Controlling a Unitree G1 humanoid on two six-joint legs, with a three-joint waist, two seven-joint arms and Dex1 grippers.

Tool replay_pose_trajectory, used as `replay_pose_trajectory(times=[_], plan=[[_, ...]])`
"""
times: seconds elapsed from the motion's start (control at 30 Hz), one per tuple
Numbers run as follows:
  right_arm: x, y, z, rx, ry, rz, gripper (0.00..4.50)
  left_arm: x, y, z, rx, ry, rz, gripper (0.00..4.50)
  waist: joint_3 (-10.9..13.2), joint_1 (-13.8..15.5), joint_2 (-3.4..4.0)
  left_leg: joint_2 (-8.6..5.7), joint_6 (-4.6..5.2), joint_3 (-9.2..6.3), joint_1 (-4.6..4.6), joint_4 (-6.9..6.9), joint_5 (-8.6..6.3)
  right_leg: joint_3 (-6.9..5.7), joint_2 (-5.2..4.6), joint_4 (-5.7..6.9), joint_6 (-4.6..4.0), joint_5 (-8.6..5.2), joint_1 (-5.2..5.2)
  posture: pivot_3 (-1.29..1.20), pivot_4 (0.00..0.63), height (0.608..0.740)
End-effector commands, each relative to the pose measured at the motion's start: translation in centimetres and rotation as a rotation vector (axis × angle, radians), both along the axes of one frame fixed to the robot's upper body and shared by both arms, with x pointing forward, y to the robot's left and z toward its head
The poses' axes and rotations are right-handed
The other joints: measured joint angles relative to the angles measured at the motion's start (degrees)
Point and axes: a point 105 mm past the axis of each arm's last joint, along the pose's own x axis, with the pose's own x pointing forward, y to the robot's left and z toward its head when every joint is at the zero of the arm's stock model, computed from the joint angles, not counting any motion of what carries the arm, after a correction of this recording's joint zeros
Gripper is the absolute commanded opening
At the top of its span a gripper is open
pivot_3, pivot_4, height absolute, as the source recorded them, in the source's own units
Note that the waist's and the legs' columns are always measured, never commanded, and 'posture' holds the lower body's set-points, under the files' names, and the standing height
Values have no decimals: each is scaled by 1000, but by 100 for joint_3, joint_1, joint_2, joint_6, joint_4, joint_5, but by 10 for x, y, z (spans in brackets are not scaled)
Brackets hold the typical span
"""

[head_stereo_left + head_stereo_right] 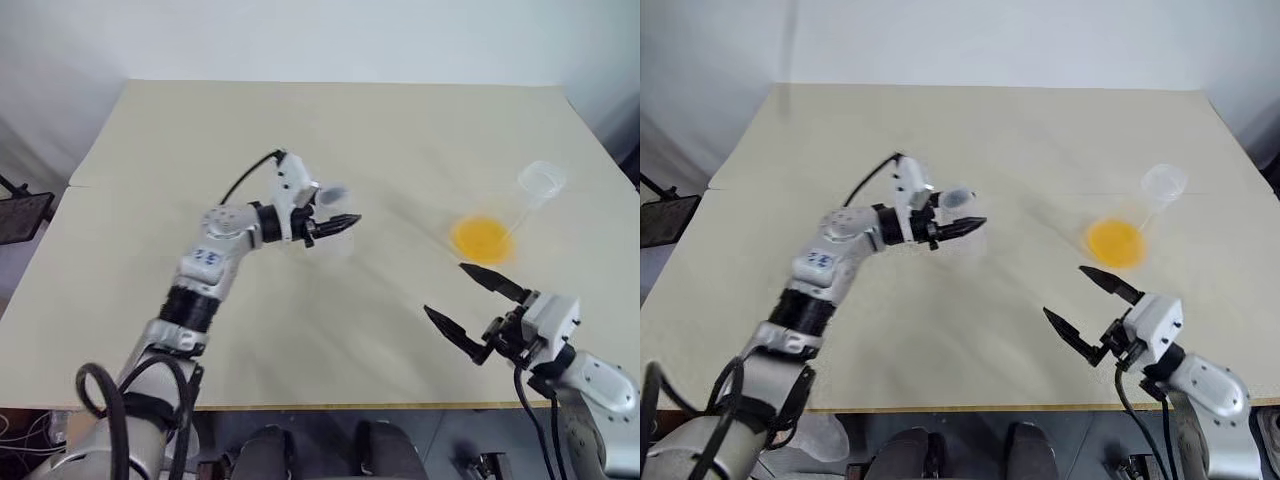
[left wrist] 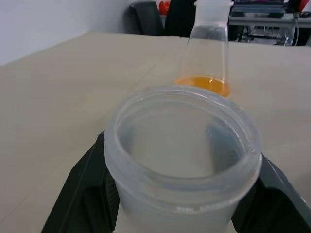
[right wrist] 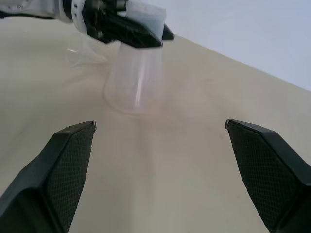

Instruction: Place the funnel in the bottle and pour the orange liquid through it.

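While left jaws grip clear bottle (image 2: 182,160) neck – right jaws wide, empty

table: broad, pale beige, matte top (image 1: 330,330)
right side: clear conical flask (image 1: 503,220) holding orange liquid (image 1: 481,238), standing upright
centre-left: empty clear, colourless wide-mouthed vessel (image 3: 133,80) standing on the top

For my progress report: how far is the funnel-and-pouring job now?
Nothing finished yet. In hand: left gripper clamps an empty clear vessel at its neck, no funnel in its mouth. Left: funnel and pouring; the orange liquid sits in its flask, right gripper open and empty.
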Motion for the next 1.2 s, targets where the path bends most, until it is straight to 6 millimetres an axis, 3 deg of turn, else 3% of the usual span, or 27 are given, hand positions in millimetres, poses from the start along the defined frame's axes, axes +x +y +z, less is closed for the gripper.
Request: replay_pose_trajectory(times=[0.03,0.13,0.37,0.57,0.77,1.0,1.1,1.2], plan=[[-5,2,14,0,-72,-32,4500,2,-12,7,9,-73,-44,2343,0,30,0,-1,0,1,-1,0,0,1,-1,-1,0,0,0,0,150,740],[-3,4,14,2,-76,-37,4500,6,-15,11,-18,-78,-45,2343,0,59,0,-1,1,1,-1,4,0,1,-1,-1,0,0,1,0,150,740],[3,8,15,1,-76,-14,4500,-8,-9,14,-5,-100,-143,4475,0,55,0,0,2,-2,-2,6,1,-1,-1,2,0,0,1,0,150,740],[9,11,16,1,-73,19,4500,-16,13,24,-23,-156,-137,4475,0,53,0,1,2,-8,-2,8,1,-3,-1,8,0,0,2,0,150,740],[16,18,15,2,-60,79,4500,-18,57,25,-13,-206,-37,4475,0,37,1,3,2,-27,0,12,1,-3,-1,12,0,0,2,0,150,740],[26,30,15,3,-54,169,4500,-32,127,38,-78,-329,226,4475,0,37,1,4,2,-64,-1,16,0,-6,-5,19,0,0,3,0,150,740],[32,41,18,6,-57,243,4500,-48,157,43,-108,-357,367,4475,0,16,1,5,2,-66,0,18,0,-7,-8,20,0,0,5,0,150,740],[38,56,22,16,-54,343,4500,-77,197,31,-84,-337,539,4475,0,-99,1,8,2,-73,3,14,0,-9,-12,24,0,0,6,0,150,740]])
